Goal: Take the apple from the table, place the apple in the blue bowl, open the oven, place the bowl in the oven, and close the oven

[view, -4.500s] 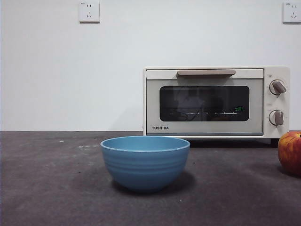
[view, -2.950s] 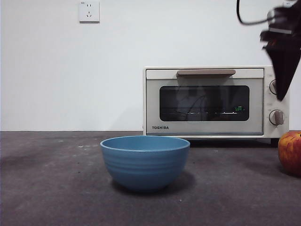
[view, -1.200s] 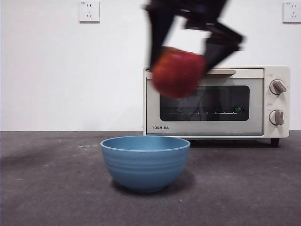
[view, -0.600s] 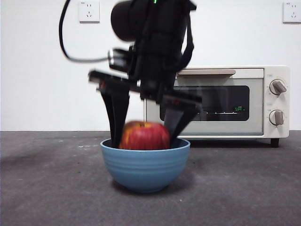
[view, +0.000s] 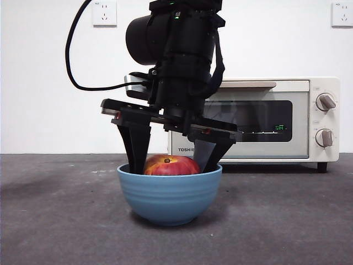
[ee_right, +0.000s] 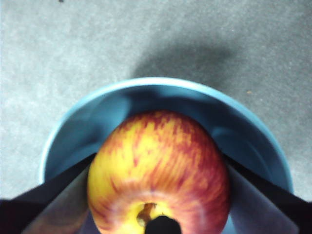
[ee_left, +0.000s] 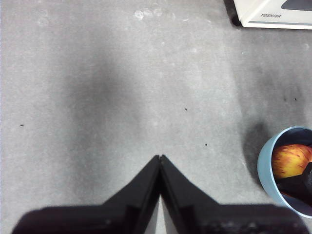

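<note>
The red and yellow apple (view: 171,165) lies inside the blue bowl (view: 170,196) on the dark table (view: 60,215), its top just above the rim. My right gripper (view: 172,161) reaches down into the bowl, open, with one jaw on each side of the apple (ee_right: 158,165); the fingertips are hidden below the rim (ee_right: 161,87). Off to the bowl's side my left gripper (ee_left: 160,158) hangs shut over bare table, and that view catches the bowl (ee_left: 265,163) with the apple (ee_left: 290,161) in it. The cream oven (view: 248,118) stands behind the bowl with its door closed.
The right arm's dark body (view: 176,61) and cable fill the space above the bowl and cover part of the oven's door. A corner of the oven (ee_left: 275,12) shows in the left wrist view. A white wall with sockets (view: 105,14) stands behind.
The right gripper took the apple from the table's right side, carried it over the bowl and lowered it in. In the last half second the apple sank deeper into the bowl.
</note>
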You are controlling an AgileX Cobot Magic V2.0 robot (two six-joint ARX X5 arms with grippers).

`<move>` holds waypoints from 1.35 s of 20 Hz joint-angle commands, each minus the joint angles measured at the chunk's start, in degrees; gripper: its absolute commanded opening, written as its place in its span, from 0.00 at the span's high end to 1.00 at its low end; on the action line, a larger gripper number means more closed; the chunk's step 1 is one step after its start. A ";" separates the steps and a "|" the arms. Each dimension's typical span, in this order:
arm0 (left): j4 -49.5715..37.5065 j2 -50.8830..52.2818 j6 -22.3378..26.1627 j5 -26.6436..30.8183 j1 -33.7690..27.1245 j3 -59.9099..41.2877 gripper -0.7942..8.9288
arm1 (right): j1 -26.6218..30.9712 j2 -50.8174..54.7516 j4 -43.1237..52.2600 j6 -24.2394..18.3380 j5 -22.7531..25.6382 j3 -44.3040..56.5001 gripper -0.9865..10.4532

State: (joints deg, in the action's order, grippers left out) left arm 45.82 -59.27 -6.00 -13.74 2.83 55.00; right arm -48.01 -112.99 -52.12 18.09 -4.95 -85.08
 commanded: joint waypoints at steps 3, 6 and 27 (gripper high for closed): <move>-0.28 -0.26 1.11 -0.17 0.24 0.00 0.92 | -0.81 0.22 -0.44 0.42 0.37 -0.76 0.49; -0.26 -0.26 1.11 -0.17 0.24 0.00 0.92 | -0.81 1.62 -1.07 0.42 0.96 -1.70 0.49; -11.54 -20.68 -4.15 -8.92 13.53 22.51 0.92 | 1.84 39.60 -17.81 5.27 33.00 11.85 0.92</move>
State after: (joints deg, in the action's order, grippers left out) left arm 34.65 -79.68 -9.72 -22.48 16.23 77.34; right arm -46.22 -73.52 -70.11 21.96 27.97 -74.28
